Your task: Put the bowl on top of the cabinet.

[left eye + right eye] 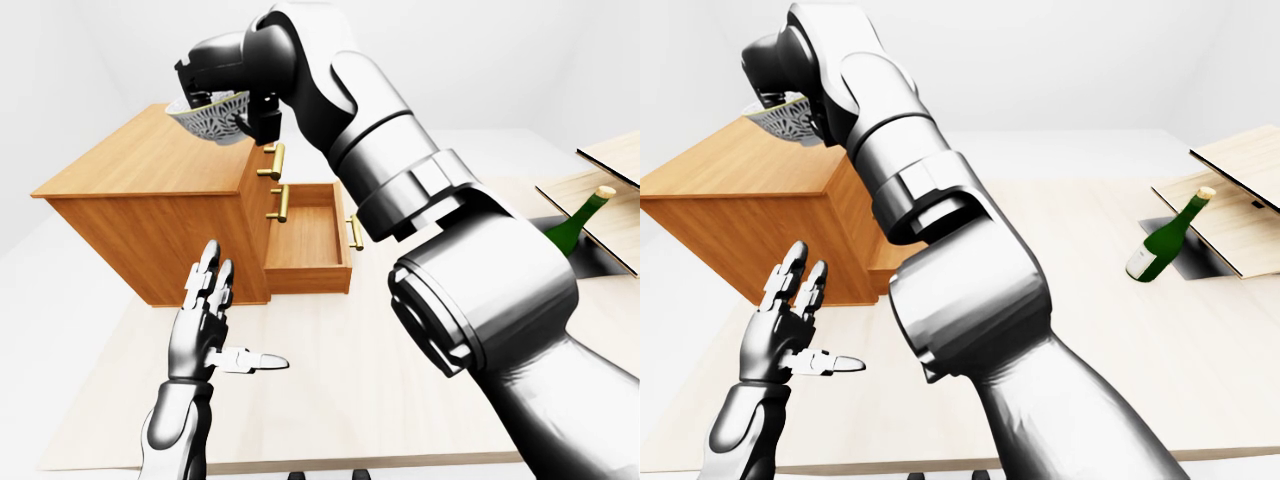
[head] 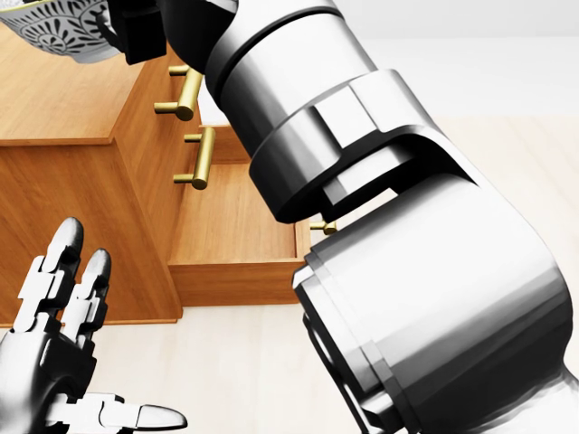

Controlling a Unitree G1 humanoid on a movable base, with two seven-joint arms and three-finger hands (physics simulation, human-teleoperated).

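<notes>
Right robot hand [image 1: 232,105]: fingers closed round the rim of the bowl, carrying it with the arm stretched far out over the cabinet.
Bowl [image 1: 210,118]: patterned, blue and white, tilted a little in the grip; it hangs directly under the right robot hand, just above the cabinet's top near the edge over the drawers. Whether its base touches the wood yet I cannot tell.
Cabinet [image 1: 140,170]: wooden, flat bare top below and to the left of the right robot hand; the lowest drawer [image 1: 305,245] stands pulled out, underneath the hand's side of the cabinet.
Left robot hand [image 1: 205,325]: empty, fingers spread and pointing up, thumb out sideways, hovering over the tabletop [image 1: 330,360] well below the bowl and clear of the cabinet.
Step in hand: setting the bowl down on the top, by my reading.
How to do it well: level the bowl first, carry it a little further in from the drawer edge, lower until the base sits flat, then open the fingers and lift straight up.
Risk: released tilted or too near the edge, it could tip off toward the open drawer.
Bottle [image 1: 1165,238]: green, leaning far off to the right; no concern.
</notes>
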